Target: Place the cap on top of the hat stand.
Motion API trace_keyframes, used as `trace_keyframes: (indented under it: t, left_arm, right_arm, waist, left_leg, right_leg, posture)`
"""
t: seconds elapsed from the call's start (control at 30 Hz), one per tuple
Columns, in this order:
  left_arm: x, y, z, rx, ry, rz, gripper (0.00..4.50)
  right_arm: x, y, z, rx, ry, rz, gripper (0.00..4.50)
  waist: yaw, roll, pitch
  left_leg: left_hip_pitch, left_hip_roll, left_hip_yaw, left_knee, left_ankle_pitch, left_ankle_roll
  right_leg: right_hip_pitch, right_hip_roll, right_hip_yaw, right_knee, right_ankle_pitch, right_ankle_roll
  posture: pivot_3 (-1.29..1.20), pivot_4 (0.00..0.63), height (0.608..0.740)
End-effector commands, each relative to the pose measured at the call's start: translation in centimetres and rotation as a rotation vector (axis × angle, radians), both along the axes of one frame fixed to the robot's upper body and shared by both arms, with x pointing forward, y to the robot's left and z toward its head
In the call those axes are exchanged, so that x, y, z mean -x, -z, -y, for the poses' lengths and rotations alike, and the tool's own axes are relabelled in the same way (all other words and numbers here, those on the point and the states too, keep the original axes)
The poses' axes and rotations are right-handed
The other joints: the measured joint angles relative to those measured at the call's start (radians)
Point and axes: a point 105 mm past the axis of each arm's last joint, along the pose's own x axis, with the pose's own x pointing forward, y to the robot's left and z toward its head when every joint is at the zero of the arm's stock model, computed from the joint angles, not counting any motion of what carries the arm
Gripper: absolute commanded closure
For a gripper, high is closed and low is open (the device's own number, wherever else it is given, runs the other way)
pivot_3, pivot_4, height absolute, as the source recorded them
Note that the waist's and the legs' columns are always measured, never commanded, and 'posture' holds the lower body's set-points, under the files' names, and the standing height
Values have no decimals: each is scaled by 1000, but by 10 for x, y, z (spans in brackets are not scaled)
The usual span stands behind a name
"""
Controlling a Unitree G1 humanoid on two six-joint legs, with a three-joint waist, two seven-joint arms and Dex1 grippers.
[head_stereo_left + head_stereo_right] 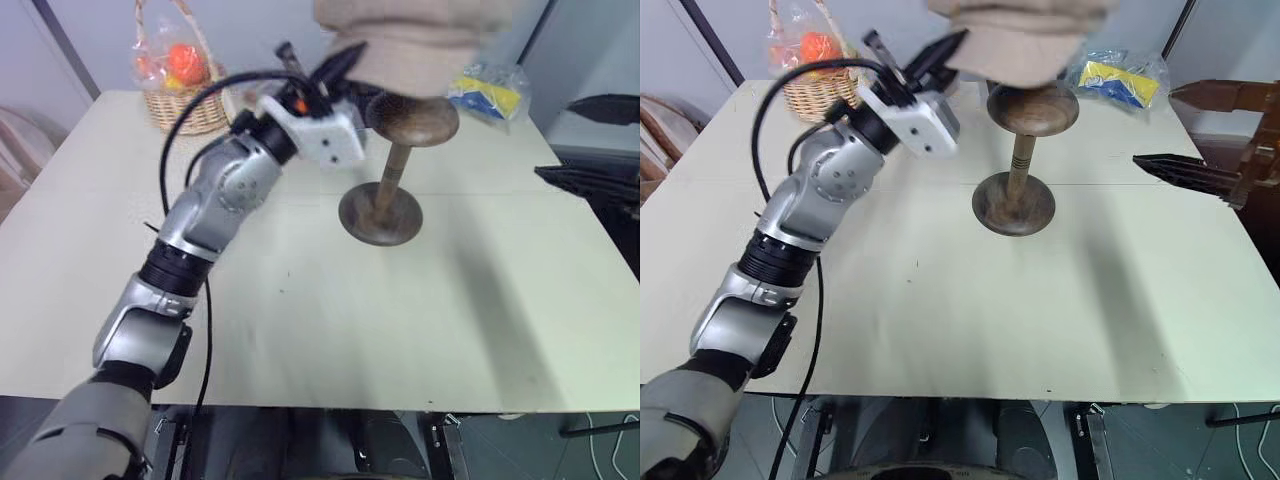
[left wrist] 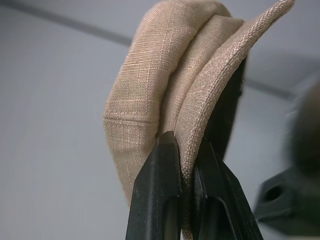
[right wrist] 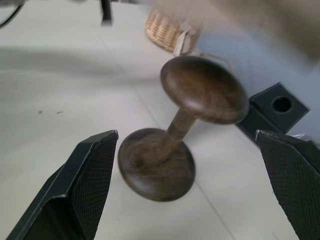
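The beige cap [image 1: 410,35] hangs high over the table, just above and behind the mushroom top of the dark wooden hat stand [image 1: 385,200]. My left gripper [image 1: 340,60] is raised to the stand's left and points up at the cap. In the left wrist view its fingers [image 2: 160,190] are shut on the edge of the cap [image 2: 150,90]. The stand is upright on its round base near the table's middle. My right gripper [image 1: 1152,126] is open to the stand's right, level with its top. It faces the stand [image 3: 200,90] with nothing between its fingers.
A wicker basket [image 1: 185,85] with orange things in plastic sits at the back left. A blue and yellow packet [image 1: 488,95] lies at the back right. A black box [image 3: 272,112] with a round hole stands beyond the stand. The pale table [image 1: 300,320] stretches in front.
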Motion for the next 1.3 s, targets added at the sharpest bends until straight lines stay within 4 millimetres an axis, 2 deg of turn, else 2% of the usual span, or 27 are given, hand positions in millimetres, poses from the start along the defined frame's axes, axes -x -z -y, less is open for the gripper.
trace_keyframes:
  t: [0.03, 0.1, 0.23, 0.47, 0.57, 0.77, 0.8, 0.87, 0.93, 1.03, 1.1, 1.17, 1.27, 1.3]
  left_arm:
    - [16, 3, 9, -47, 37, 57, 4429]
    - [12, 14, 11, -93, -1, 68, 4429]
    - [26, 40, 27, -182, 57, 121, 4429]
    - [16, 91, 19, -343, -9, 10, 4429]
    - [12, 99, 14, -357, -34, -36, 3416]
    - [10, 102, 6, -343, -64, -80, 331]
    - [12, 104, 5, -342, -63, -88, 40]
    - [13, 114, -1, -350, -70, -128, 40]
    - [15, 131, -13, -382, -83, -179, 40]
    - [24, 161, -43, -424, -71, -351, 40]
    - [30, 179, -77, -418, -99, -514, 40]
    - [44, 196, -109, -367, -78, -776, 40]
    - [62, 199, -159, -268, -30, -1188, 40]
    - [65, 189, -175, -241, -11, -1290, 40]
  right_arm:
    - [13, -18, 0, 9, 13, 66, 0]
    - [16, -18, -1, 6, 14, 65, 0]
    - [18, -17, -3, -2, 19, 64, 0]
    - [19, -13, -4, -10, 22, 46, 0]
    - [18, -10, -7, -13, 15, 38, 0]
    - [14, -7, -10, -21, 4, 26, 0]
    - [13, -7, -10, -23, 1, 25, 0]
    - [11, -5, -12, -23, -8, 18, 0]
    - [10, 0, -13, -5, -13, 5, 0]
    - [6, 17, -12, 73, 1, -24, 0]
    - [4, 33, -12, 130, 7, -50, 0]
    - [4, 45, -13, 179, 11, -60, 0]
    - [4, 61, -26, 233, -5, -37, 0]
    - [5, 66, -34, 245, -21, -21, 0]
  waist:
    - [-2, 0, 0]
    - [-4, 0, 0]
    - [-2, 0, 0]
    - [-1, 1, 0]
    - [0, 1, -1]
    - [-1, 1, -1]
    - [-2, 1, -1]
    - [-4, 1, -1]
    - [-8, 1, -1]
    - [-14, 1, -1]
    - [-21, 1, -1]
    - [-25, 2, -1]
    - [-26, 3, 0]
    - [-26, 3, 0]
  left_leg:
    - [0, 0, 0, 0, 0, 0]
    - [0, 1, 0, 0, 0, 0]
    - [1, 1, 0, 0, 0, 0]
    - [2, 1, 0, 1, 0, 0]
    - [3, 1, 0, 1, 0, 0]
    - [3, 1, 0, 1, 0, 0]
    - [3, 1, 0, 1, 0, 0]
    - [3, 1, 0, 1, 0, 0]
    - [4, 1, 1, 0, 0, 1]
    - [5, 2, 1, -1, 0, 1]
    - [5, 3, 1, -1, 0, 1]
    - [5, 3, 1, -1, 0, 1]
    - [6, 4, -1, -2, 0, 1]
    - [7, 5, -1, -2, 0, 1]
  right_leg:
    - [0, 0, 0, 0, 0, 0]
    - [0, 1, 0, 0, 0, 0]
    - [0, 1, 0, 1, 0, 0]
    - [1, 1, 0, 1, 0, 0]
    - [3, 1, 0, 1, 0, 0]
    - [3, 1, 0, 1, 0, 0]
    - [3, 1, 0, 1, 0, 0]
    - [3, 1, 1, 1, 0, 0]
    - [3, 1, 1, 2, 0, 0]
    - [3, 2, 1, 2, 0, 0]
    - [3, 2, 1, 2, 0, 0]
    - [3, 2, 2, 2, 0, 0]
    - [3, 2, 2, 3, 0, -1]
    - [3, 2, 2, 3, 0, -1]
  posture:
    - [0, 150, 740]
    - [0, 150, 740]
    - [0, 150, 740]
    - [0, 150, 740]
    - [0, 150, 740]
    - [0, 150, 740]
    - [0, 150, 740]
    - [0, 150, 740]
    - [0, 150, 740]
    - [0, 150, 740]
    - [0, 150, 740]
    - [0, 150, 740]
    - [0, 150, 740]
    - [0, 150, 740]
